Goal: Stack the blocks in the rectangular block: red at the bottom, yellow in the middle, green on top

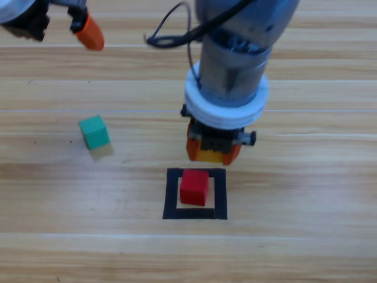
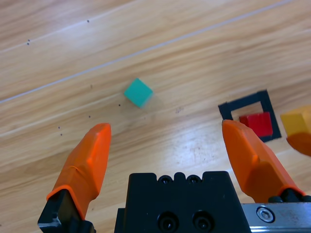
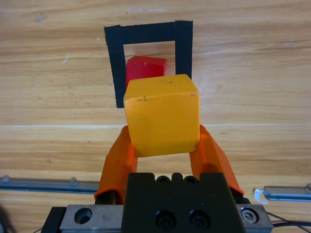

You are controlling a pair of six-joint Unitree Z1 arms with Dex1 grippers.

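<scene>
The red cube [image 1: 194, 187] sits inside the black tape square [image 1: 171, 194], also seen in the right wrist view as the red cube [image 3: 144, 68] within the tape square [image 3: 114, 63]. My right gripper [image 1: 213, 152] hovers just behind the square, shut on the yellow cube [image 3: 162, 114], which peeks out as a yellow cube [image 1: 212, 156] under the wrist. The teal-green cube [image 1: 94, 131] lies alone on the wood to the left, in the left wrist view too [image 2: 138, 92]. My left gripper [image 2: 167, 145] waits open at the top left corner [image 1: 88, 32].
Wooden table [image 1: 306, 247] all around. A black cable [image 1: 171, 29] loops beside the right arm. In the left wrist view the tape square [image 2: 267, 104], red cube [image 2: 256, 123] and held yellow cube [image 2: 297, 121] show at the right edge.
</scene>
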